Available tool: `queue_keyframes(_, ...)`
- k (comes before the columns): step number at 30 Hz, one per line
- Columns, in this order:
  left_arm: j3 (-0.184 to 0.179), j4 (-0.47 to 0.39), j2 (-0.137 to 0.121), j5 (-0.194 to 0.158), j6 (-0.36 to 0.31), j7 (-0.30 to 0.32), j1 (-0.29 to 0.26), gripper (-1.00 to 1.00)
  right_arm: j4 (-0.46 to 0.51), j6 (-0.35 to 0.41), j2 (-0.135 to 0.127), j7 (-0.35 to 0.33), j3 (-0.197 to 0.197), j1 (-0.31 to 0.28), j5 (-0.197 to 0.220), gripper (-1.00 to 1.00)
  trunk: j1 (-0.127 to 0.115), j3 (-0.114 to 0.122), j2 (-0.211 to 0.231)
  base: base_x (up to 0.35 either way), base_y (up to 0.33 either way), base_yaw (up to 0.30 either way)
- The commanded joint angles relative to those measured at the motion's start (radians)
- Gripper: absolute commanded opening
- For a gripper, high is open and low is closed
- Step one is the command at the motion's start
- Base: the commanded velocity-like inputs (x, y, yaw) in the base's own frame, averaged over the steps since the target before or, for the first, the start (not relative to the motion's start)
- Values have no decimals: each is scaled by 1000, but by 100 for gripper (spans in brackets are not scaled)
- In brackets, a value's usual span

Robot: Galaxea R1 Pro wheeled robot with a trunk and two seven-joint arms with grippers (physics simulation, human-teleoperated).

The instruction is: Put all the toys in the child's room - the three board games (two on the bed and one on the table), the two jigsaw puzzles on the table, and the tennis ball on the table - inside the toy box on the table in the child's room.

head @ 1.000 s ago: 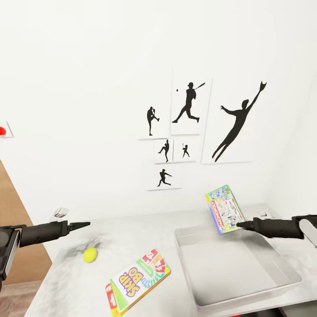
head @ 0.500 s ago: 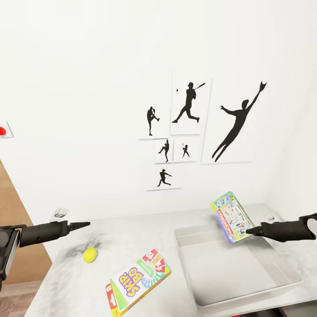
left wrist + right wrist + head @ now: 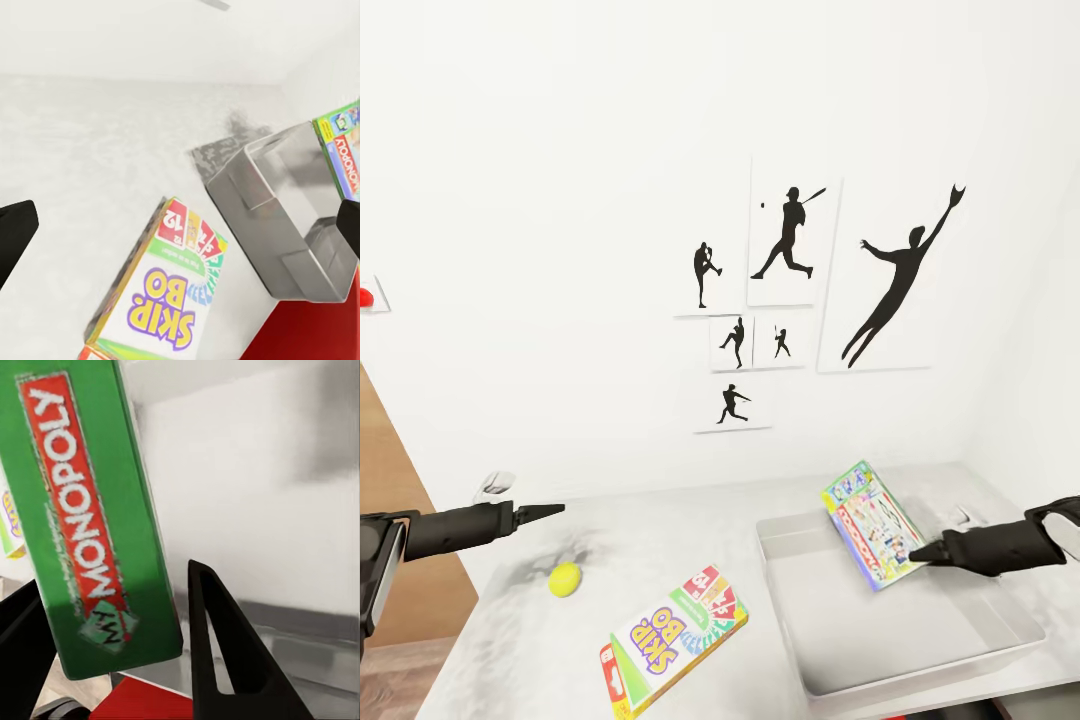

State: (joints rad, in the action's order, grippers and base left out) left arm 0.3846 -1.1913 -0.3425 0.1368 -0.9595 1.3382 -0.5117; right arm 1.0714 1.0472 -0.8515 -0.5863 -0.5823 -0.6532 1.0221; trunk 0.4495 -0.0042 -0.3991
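A pale grey toy box (image 3: 780, 592) sits at the right end of the table (image 3: 650, 535). Over its far right part my right gripper (image 3: 915, 552) is shut on a green-blue Monopoly board game (image 3: 868, 523), which hangs tilted. The right wrist view shows that game (image 3: 90, 525) between the two fingers (image 3: 217, 652), above the bin's bare floor (image 3: 262, 487). A Skip-Bo board game (image 3: 675, 630) lies on the table left of the bin. The tennis ball (image 3: 565, 579) rests further left. My left gripper (image 3: 555, 511) hovers above the ball, open, its fingers (image 3: 15, 232) wide apart over the Skip-Bo box (image 3: 161, 300).
Black baseball-player prints (image 3: 790, 235) hang on the white wall behind the table. A wooden wardrobe door (image 3: 400, 500) stands at the left, with a white print bearing a red shape (image 3: 365, 296) on the wall above. A red chair (image 3: 300, 337) shows below the table edge.
My right gripper has lowered the Monopoly box toward the bin and drawn it slightly left. The left arm, ball and Skip-Bo box have not moved.
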Motion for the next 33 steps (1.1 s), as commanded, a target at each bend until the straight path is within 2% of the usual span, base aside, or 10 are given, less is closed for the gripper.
queue_keyframes(1,2,-1,0,10,-10,9,-1,100,-2,0,-3,-9,-9,-2,-6,-100,0,0,-1,0,0,0)
queue_keyframes(10,2,0,0,12,-10,8,-1,100,-21,0,-23,-9,-27,-2,-4,-100,0,-1,-1,0,0,0)
queue_keyframes(25,2,1,0,12,-10,9,-1,100,-134,0,-16,-7,-27,-2,-5,-100,0,-22,-1,0,0,0)
queue_keyframes(33,2,1,0,12,-10,10,-1,100,-146,0,-9,-1,-26,-3,-5,-100,0,-33,-1,0,0,0)
